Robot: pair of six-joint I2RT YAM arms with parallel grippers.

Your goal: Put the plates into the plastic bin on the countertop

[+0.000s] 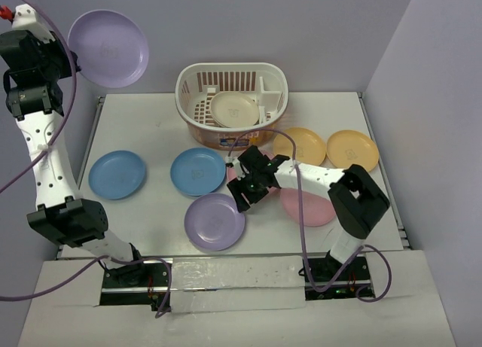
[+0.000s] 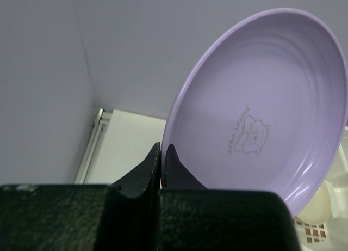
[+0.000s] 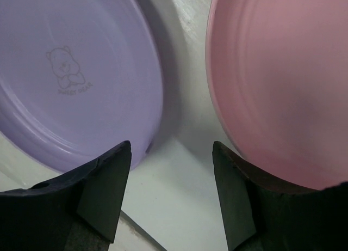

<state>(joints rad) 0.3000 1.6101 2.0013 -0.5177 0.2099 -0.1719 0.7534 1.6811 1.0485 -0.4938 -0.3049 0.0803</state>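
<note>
Bin (image 1: 226,80) at top centre of the overhead view. The raised lilac plate (image 1: 109,47), its rim clenched in the left pincer (image 2: 163,148), hangs at upper left, so the bin lies right and below. Right pincer (image 3: 171,146), mid-frame, gapes over bare countertop (image 1: 151,121) between pink plate (image 3: 283,82) and flat lilac plate (image 3: 70,71).
</note>
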